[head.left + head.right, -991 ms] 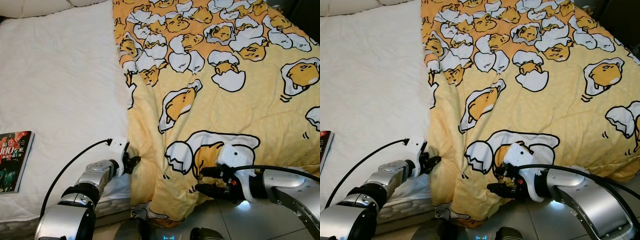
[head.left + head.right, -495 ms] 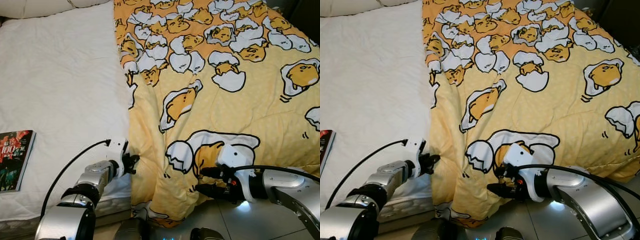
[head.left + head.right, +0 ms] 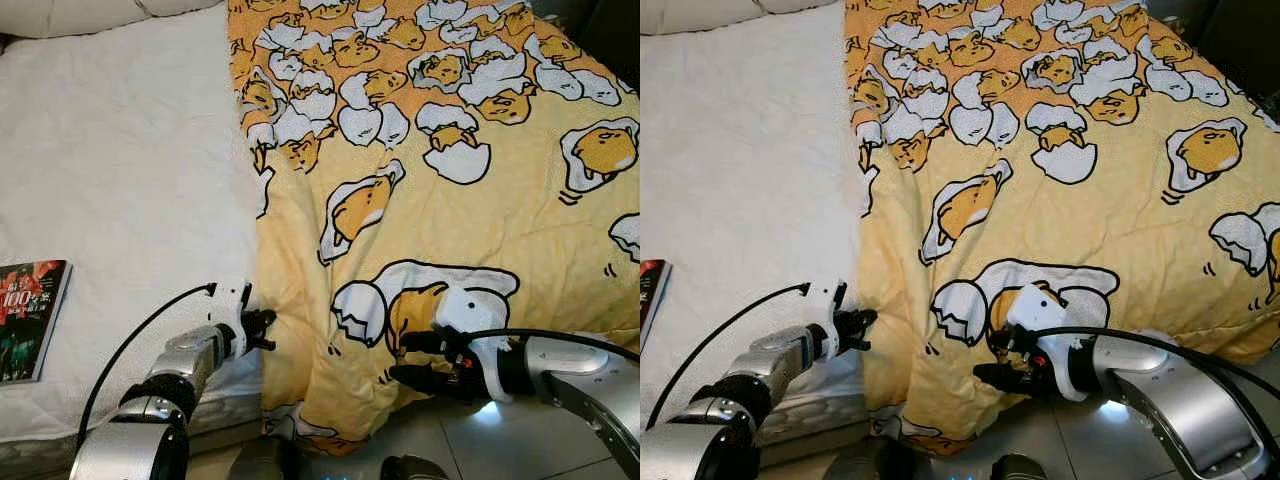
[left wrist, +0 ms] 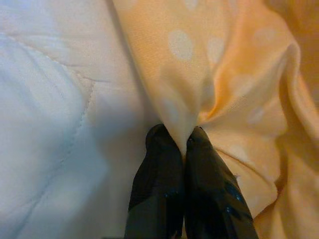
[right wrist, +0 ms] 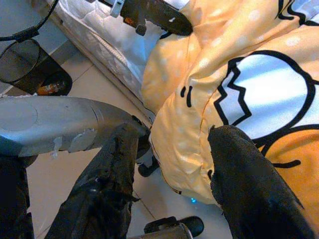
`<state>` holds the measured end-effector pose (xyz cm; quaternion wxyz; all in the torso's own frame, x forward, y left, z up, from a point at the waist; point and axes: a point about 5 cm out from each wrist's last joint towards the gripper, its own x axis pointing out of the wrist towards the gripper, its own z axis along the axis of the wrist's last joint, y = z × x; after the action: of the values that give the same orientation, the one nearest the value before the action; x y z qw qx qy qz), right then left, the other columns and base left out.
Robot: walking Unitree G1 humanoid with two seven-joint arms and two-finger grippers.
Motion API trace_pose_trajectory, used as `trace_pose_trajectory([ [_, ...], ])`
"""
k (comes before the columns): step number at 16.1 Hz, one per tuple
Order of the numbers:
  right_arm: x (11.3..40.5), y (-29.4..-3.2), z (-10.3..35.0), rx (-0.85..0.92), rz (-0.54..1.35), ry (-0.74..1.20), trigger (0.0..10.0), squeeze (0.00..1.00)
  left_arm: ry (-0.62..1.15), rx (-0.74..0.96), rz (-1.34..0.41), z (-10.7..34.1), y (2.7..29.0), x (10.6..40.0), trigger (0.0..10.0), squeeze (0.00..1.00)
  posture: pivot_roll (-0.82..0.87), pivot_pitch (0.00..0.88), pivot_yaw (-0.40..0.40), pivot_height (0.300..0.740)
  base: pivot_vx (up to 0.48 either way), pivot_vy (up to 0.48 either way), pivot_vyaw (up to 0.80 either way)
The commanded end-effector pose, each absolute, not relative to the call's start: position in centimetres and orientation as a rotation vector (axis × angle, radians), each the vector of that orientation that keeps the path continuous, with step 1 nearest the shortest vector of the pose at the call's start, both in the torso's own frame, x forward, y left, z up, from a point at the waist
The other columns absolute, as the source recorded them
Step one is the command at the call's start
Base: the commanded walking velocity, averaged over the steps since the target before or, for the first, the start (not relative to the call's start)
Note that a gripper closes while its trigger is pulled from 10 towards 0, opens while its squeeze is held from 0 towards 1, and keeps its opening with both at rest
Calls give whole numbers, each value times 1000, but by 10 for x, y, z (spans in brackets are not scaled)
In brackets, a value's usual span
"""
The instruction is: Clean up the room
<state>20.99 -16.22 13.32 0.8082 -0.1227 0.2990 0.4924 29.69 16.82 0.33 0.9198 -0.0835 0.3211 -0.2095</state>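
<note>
Already the left gripper has its fingers clamped on the quilt edge by the bed; the right gripper, fingers apart, hovers empty above the quilt. Half the bed looks uncovered, and a book remains.

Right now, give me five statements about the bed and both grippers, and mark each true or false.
1. The left gripper has its fingers pinched shut on the yellow blanket's edge. True.
2. The right gripper is clamped shut on the blanket. False: its fingers stand apart, nothing between them.
3. A book lies on the white mattress, on the robot's left. True.
4. The blanket covers the whole mattress. False: the left part is bare white.
5. The book lies on top of the blanket. False: it rests on the mattress, apart from the blanket.
</note>
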Motion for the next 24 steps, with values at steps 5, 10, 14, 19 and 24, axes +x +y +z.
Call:
trace_pose_trajectory([
  [5,212,-161,132,-250,1055,622,10000,0,636,-211,-460,3,183,287,0,0,-94,117,93,740,0,0,0],
  [10,214,-161,131,-247,1048,605,10000,0,510,-213,-536,32,194,269,0,0,-73,79,103,740,0,0,0],
  [14,213,-160,130,-249,1055,607,10000,0,495,-164,-554,42,200,247,0,0,-63,69,98,740,0,0,0],
  [19,217,-161,127,-260,1062,600,10000,0,573,-29,-489,47,227,215,0,0,-42,31,93,740,0,0,0],
  [24,220,-159,125,-259,1062,594,10000,0,651,68,-386,41,242,209,10000,851,-38,17,97,740,0,0,0],
])
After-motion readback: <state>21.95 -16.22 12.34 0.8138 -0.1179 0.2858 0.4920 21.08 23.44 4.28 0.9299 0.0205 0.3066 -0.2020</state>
